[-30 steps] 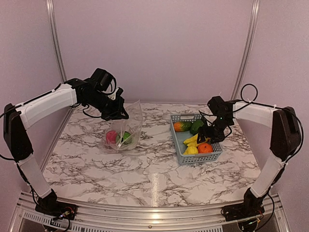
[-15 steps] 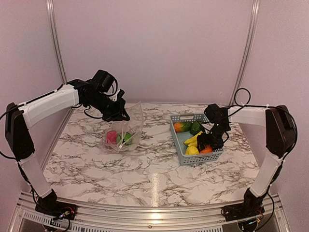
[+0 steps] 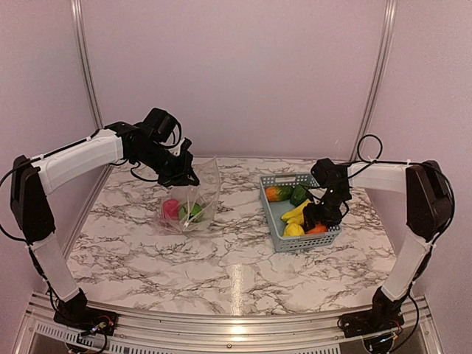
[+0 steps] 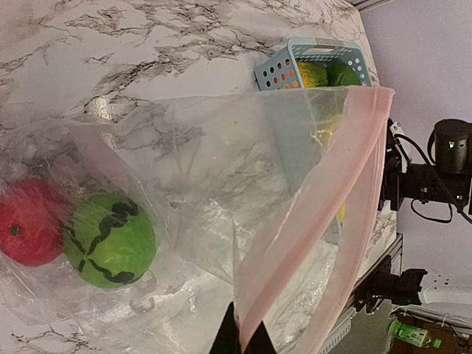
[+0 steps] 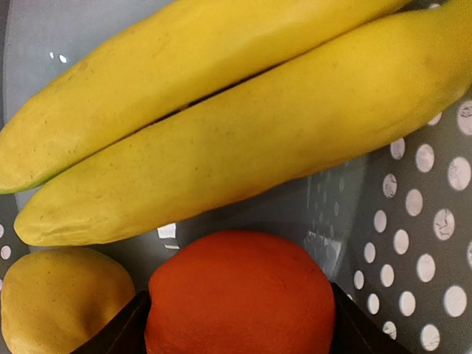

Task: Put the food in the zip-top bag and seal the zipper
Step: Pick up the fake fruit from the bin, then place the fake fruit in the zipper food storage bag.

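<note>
While left gripper (image 4: 240,335) clamps bag (image 4: 221,169) rim, right gripper (image 5: 240,328) straddles orange (image 5: 240,291), five o'clock in basket (image 3: 276,179): likely rigid, slick, light; hold mid-girth; closure unclear.

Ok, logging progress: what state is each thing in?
Clear crinkly plastic zip-top bag: open, held up.
Pink zipper strip: unsealed.
Left hand: shut on zipper strip.
Striped green toy melon: inside bag.
Red toy apple: inside bag.
Orange toy fruit: in grey-blue slotted plastic basket, flanked by right hand; grip unclear.
</note>
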Action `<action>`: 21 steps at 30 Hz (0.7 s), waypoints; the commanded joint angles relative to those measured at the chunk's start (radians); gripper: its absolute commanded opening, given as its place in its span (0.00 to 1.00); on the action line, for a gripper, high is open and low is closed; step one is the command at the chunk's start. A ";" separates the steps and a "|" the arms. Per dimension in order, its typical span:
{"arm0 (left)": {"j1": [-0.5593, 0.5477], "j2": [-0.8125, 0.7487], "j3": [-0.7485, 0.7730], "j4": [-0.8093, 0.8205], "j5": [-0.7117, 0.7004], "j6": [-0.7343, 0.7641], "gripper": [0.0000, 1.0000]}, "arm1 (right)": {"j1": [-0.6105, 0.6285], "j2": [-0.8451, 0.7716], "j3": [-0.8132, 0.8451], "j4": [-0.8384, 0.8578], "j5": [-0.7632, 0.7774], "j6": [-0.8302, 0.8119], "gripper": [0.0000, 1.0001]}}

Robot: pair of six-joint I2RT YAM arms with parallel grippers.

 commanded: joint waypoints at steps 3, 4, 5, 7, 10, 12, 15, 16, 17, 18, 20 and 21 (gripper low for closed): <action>-0.001 0.022 0.024 0.005 0.009 0.006 0.00 | 0.011 -0.061 0.118 -0.057 0.058 0.002 0.50; -0.001 0.024 0.026 0.005 0.009 0.006 0.00 | 0.012 -0.066 0.138 -0.065 0.058 0.002 0.49; -0.001 0.025 0.029 0.005 0.009 0.006 0.00 | 0.017 -0.071 0.165 -0.071 0.057 0.004 0.48; -0.001 0.027 0.032 0.006 0.009 0.006 0.00 | 0.031 -0.080 0.211 -0.080 0.042 0.003 0.47; -0.001 0.031 0.035 0.008 0.010 0.007 0.00 | 0.060 -0.084 0.287 -0.089 0.012 0.006 0.47; -0.001 0.034 0.037 0.008 0.010 0.006 0.00 | 0.084 -0.082 0.348 -0.087 -0.020 0.011 0.46; -0.001 0.040 0.045 0.009 0.012 0.005 0.00 | 0.126 -0.073 0.452 -0.077 -0.075 0.022 0.46; -0.001 0.043 0.048 0.010 0.013 0.005 0.00 | 0.137 -0.067 0.487 -0.073 -0.100 0.032 0.46; -0.001 0.046 0.053 0.010 0.013 0.004 0.00 | 0.149 -0.062 0.524 -0.071 -0.120 0.040 0.46; -0.001 0.048 0.057 0.011 0.014 0.003 0.00 | 0.164 -0.052 0.559 -0.067 -0.143 0.049 0.45; -0.001 0.054 0.065 0.011 0.015 0.002 0.00 | 0.200 -0.036 0.626 -0.049 -0.189 0.059 0.45; -0.001 0.056 0.070 0.011 0.016 0.002 0.00 | 0.221 -0.029 0.651 -0.031 -0.220 0.065 0.45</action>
